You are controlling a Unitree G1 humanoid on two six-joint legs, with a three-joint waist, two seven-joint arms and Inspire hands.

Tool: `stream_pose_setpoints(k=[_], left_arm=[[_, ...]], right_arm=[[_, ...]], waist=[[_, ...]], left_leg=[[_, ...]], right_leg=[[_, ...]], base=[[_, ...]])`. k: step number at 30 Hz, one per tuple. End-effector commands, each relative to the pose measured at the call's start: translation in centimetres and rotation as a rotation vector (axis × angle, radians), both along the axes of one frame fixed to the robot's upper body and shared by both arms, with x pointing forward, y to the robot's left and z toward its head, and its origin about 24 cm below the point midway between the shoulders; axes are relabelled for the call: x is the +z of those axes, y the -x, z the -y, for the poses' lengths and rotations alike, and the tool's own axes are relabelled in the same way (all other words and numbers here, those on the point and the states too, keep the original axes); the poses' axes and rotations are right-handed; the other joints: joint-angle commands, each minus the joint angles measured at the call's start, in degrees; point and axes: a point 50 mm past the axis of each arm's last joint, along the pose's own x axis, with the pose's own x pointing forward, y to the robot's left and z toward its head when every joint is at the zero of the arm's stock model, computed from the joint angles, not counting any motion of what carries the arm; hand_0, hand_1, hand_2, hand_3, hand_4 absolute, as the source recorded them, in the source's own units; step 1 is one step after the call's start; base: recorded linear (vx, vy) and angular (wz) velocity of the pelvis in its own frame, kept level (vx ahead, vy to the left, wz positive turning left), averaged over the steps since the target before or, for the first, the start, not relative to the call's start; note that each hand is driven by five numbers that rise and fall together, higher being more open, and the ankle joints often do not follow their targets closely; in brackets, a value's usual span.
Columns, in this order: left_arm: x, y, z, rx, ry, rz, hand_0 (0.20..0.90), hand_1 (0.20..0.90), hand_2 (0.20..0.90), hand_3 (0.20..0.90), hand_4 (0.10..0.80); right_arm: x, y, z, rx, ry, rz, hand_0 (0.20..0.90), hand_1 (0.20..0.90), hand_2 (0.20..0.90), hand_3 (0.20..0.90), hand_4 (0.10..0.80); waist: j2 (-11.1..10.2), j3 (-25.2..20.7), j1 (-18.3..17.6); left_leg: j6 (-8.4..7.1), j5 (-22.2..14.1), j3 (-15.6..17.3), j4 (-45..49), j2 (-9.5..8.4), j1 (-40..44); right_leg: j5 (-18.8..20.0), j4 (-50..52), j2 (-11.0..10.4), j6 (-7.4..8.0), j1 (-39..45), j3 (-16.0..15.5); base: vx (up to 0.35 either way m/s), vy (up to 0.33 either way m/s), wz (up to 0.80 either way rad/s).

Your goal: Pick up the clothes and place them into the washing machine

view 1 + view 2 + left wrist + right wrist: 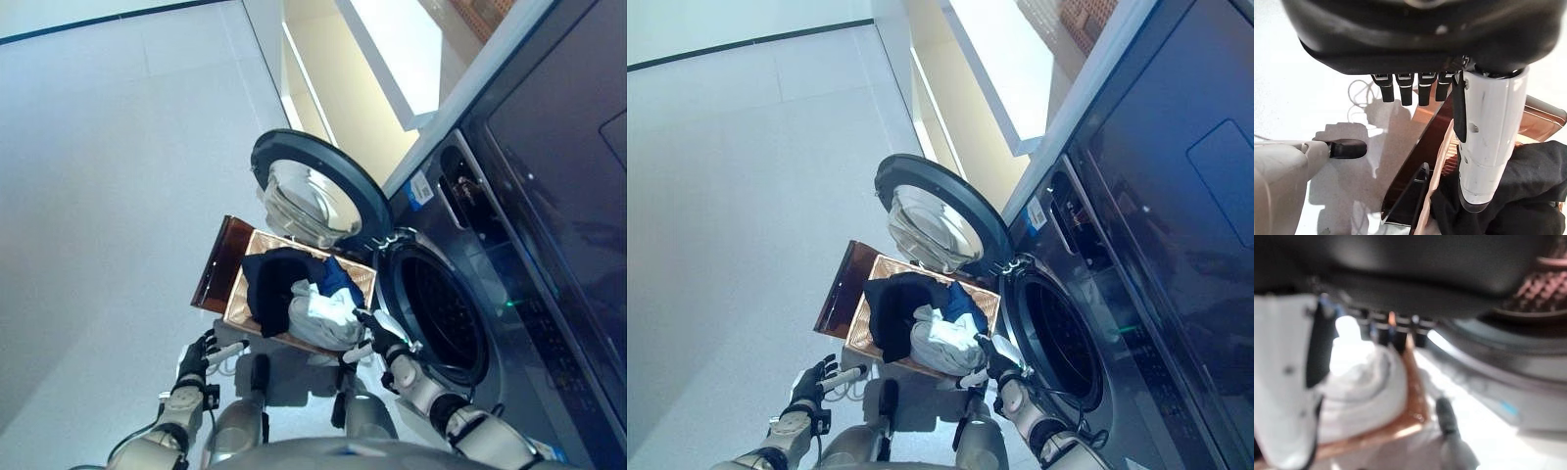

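The clothes lie in a brown woven basket (pixel 235 299) that stands on the floor just in front of the washing machine (pixel 509 196), on the hinge side of its open round door (pixel 313 191). A dark garment (pixel 279 284) fills the basket's far side from the drum opening (pixel 441 313); a white garment (pixel 328 318) is piled on the side nearest the drum, with a blue piece (pixel 338 279) tucked behind it.

The right hand (pixel 380 338) sits at the basket's drum-side edge, just beside the white garment. Its fingers (pixel 1396 333) appear straight and relaxed, holding nothing. The left hand (pixel 201 357) hangs clear of the basket on its far side from the drum, fingers (pixel 1403 90) straight and empty.

Judged step: reach for and grasp the white garment with the right hand.

Procedure for a good grasp:
1. Bring the fingers over the top fold of the white garment, not the basket rim
2. Press into the bulk before curling, so that a thick fold is taken and not a loose edge
3. Lift straight up until the cloth clears the rim, then carry it to the drum opening
4. Watch for the blue piece trailing along or snagging on the weave
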Motion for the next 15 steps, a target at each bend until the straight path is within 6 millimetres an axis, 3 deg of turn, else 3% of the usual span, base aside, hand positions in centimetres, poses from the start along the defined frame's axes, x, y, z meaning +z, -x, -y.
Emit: stream_pose_setpoints(k=[1, 15], left_arm=[[0.6, -1.3, 0.1, 0.004, -0.023, 0.043, 0.900, 0.900, 0.900, 0.900, 0.800], [1.3, -3.4, 2.2, -0.025, 0.006, 0.115, 0.900, 0.900, 0.900, 0.900, 0.800]], right_arm=[[2.2, -3.0, -1.3, 0.051, -0.013, 0.133, 0.900, 0.900, 0.900, 0.900, 0.800], [4.6, -6.5, -0.4, -0.054, 0.029, 0.241, 0.900, 0.900, 0.900, 0.900, 0.800]], waist=[[1.04, 0.32, 0.51], [2.01, 4.34, 2.00]], left_leg=[[-2.05, 0.11, -0.36, -0.21, -0.61, -3.38], [-2.31, 1.44, -1.76, 3.10, -0.78, -10.71]], right_leg=[[-0.73, 3.56, -2.20, 1.91, -1.72, 3.03], [0.67, 3.21, -2.74, 1.65, -5.29, 0.69]], base=[[0.000, 0.000, 0.00], [-0.016, 0.003, 0.11]])
